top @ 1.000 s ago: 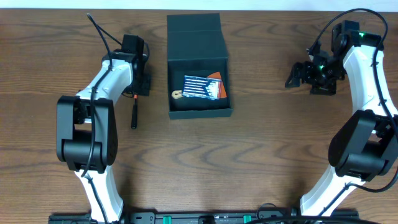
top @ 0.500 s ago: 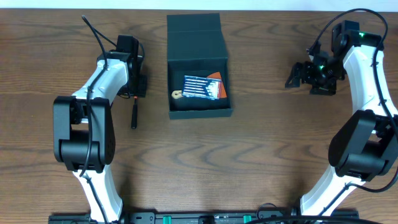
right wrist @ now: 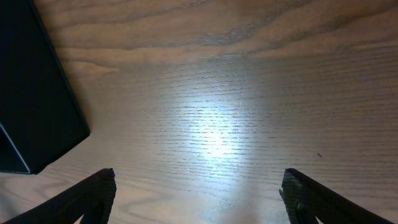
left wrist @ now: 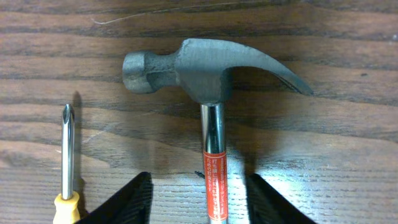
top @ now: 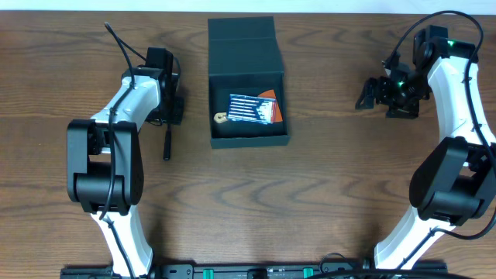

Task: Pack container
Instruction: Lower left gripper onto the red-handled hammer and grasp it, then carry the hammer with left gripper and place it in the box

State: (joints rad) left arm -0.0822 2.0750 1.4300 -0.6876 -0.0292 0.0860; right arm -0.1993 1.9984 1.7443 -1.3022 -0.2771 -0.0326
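Note:
The container (top: pixel 248 133) is a dark teal-black box standing open at the table's far middle, its flap lid (top: pixel 242 45) laid back. Inside lie a striped card with an orange corner (top: pixel 256 108) and a small tan piece (top: pixel 221 118). A claw hammer (left wrist: pixel 205 65) lies on the wood left of the box. My left gripper (left wrist: pixel 199 177) (top: pixel 172 108) is open and straddles its chrome shaft at the orange label (left wrist: pixel 213 177), with a gap on each side. The black handle end (top: pixel 166 144) pokes out below. My right gripper (right wrist: pixel 200 180) (top: pixel 366 98) is open over bare wood.
A screwdriver with a steel shaft (left wrist: pixel 67 143) and a yellow handle (left wrist: pixel 62 210) lies just left of the hammer, parallel to it. A corner of the container (right wrist: pixel 34 106) shows at the left of the right wrist view.
My left arm has barely moved over the hammer, and its fingers have narrowed a little. The right arm has not moved.

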